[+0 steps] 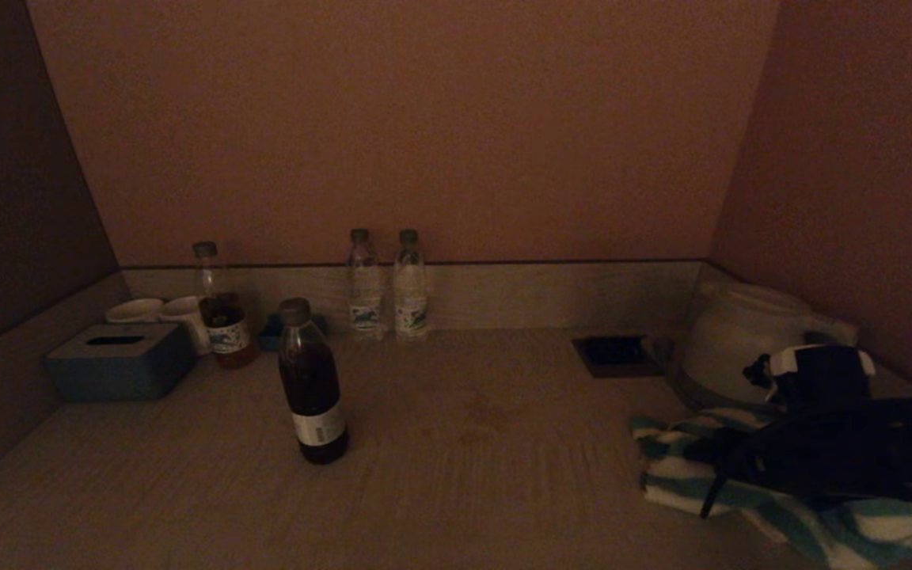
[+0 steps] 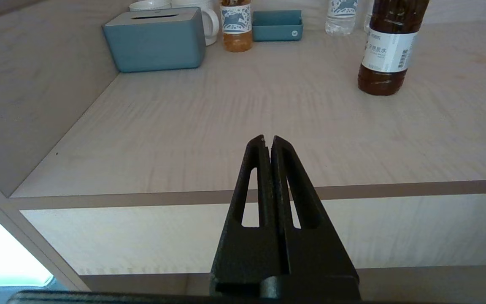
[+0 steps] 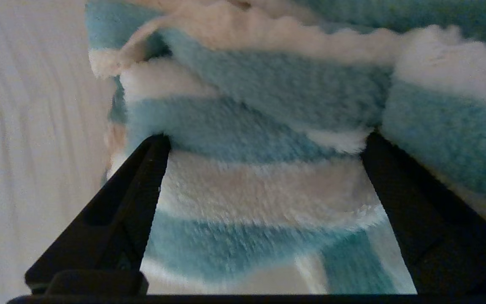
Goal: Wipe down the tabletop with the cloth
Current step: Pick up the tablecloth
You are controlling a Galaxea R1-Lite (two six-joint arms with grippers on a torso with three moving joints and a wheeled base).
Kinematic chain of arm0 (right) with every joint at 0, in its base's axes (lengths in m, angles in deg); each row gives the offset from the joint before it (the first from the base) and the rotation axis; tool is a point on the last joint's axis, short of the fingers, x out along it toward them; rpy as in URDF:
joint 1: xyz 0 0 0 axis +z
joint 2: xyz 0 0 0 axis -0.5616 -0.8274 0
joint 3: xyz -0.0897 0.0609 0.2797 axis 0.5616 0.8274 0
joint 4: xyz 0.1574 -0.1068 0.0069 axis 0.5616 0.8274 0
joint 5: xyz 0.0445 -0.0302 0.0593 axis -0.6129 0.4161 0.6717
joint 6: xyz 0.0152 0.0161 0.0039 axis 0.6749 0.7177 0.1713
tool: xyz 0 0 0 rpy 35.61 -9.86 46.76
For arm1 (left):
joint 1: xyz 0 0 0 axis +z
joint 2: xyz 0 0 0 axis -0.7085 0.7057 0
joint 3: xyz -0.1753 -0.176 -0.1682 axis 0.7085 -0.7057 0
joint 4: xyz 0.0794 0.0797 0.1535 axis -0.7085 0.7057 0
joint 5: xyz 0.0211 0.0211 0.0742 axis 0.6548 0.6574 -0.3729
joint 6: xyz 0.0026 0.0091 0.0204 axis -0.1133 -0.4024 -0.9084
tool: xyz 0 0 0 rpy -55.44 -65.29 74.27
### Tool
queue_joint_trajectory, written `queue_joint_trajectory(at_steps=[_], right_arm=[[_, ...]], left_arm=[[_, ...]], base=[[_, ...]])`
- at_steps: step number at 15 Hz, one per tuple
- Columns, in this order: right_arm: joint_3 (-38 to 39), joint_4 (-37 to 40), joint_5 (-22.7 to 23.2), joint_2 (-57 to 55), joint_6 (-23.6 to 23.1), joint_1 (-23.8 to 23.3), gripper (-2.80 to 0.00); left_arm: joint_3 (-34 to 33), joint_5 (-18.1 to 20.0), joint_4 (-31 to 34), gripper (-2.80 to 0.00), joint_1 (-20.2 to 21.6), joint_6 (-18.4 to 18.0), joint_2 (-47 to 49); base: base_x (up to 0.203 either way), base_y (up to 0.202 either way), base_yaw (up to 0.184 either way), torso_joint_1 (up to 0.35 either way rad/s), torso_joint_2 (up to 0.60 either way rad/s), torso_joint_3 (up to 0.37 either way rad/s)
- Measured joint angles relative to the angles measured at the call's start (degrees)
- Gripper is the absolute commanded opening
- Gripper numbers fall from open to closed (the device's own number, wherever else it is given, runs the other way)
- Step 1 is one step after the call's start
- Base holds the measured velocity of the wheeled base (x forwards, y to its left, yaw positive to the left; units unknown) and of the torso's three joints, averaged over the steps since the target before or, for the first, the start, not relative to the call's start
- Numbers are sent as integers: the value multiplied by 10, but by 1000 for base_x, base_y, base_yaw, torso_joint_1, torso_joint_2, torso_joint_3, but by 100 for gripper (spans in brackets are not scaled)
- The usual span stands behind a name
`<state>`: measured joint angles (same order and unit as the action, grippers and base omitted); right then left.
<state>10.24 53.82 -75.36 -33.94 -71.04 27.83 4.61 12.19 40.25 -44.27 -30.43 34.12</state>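
A fluffy teal-and-white striped cloth [image 1: 666, 475] lies bunched on the wooden tabletop [image 1: 464, 459] at the front right. My right gripper [image 1: 705, 463] lies low over it, pointing left. In the right wrist view the gripper [image 3: 264, 139] is open, its two black fingers [image 3: 141, 185] spread wide with the cloth [image 3: 268, 190] between them, their tips pressed into its folds. My left gripper [image 2: 268, 139] is shut and empty, parked in front of the table's front edge; it is out of the head view.
A dark drink bottle [image 1: 312, 380] stands left of centre. A grey-blue tissue box [image 1: 119, 360], mugs [image 1: 163, 310], an amber bottle [image 1: 222, 317] and two water bottles [image 1: 387, 285] line the back. A white kettle [image 1: 741, 340] and a black socket plate [image 1: 618, 355] are at the back right.
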Motion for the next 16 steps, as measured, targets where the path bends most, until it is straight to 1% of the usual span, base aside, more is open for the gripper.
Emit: queue_joint_trajectory(at_steps=[4,5,11,16], right_arm=[[-9,-33,0,-25,-1,0,0],[-10,-34,0,-27,-1,0,-280],[4,-34,-1,-21,-6,1,-280],[18,-33,-1,6,-9,6,-280]], left_arm=[[0,0,0,-280,0,0,0],[0,0,0,-280,0,0,0],[0,0,1,-280,0,0,0],[0,-1,0,-280,0,0,0]], base=[[0,0,0,0,0,0],[0,0,0,0,0,0],[0,0,0,0,0,0],[0,0,0,0,0,0]])
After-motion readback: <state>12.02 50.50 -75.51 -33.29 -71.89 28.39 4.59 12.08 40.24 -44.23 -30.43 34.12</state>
